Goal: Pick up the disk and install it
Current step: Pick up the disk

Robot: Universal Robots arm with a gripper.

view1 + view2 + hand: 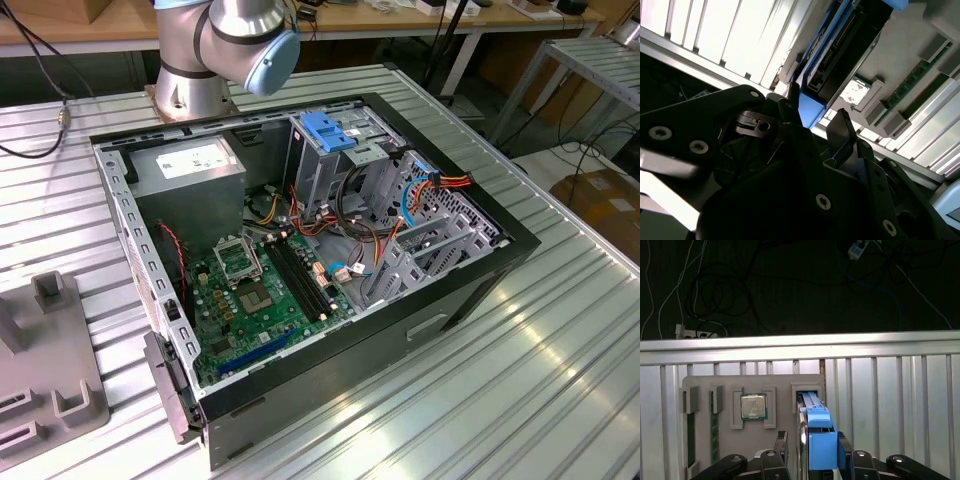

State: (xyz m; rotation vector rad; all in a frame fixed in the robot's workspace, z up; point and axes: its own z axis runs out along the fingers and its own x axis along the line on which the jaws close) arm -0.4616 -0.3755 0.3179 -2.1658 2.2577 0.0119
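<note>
The disk (817, 435) stands on edge in a slot of a grey fixture tray (780, 385), its bright blue bracket facing the camera in the first wrist view. My gripper (812, 440) straddles it with one dark finger on each side, and a narrow gap shows beside the left finger (781, 440). In the second wrist view the blue bracket (810, 107) sits between the two fingertips of the gripper (817, 107), with the disk (840, 45) reaching away beyond them. The jaws look open around the disk, and it rests in the tray.
The open computer case (330, 250) lies on the slatted metal table, with a blue drive-bay clip (330, 130) at its far end. The arm's base (225, 45) stands behind the case. The tray (50, 380) lies at the exterior view's left. It also holds a processor (753, 406) and memory sticks (714, 425).
</note>
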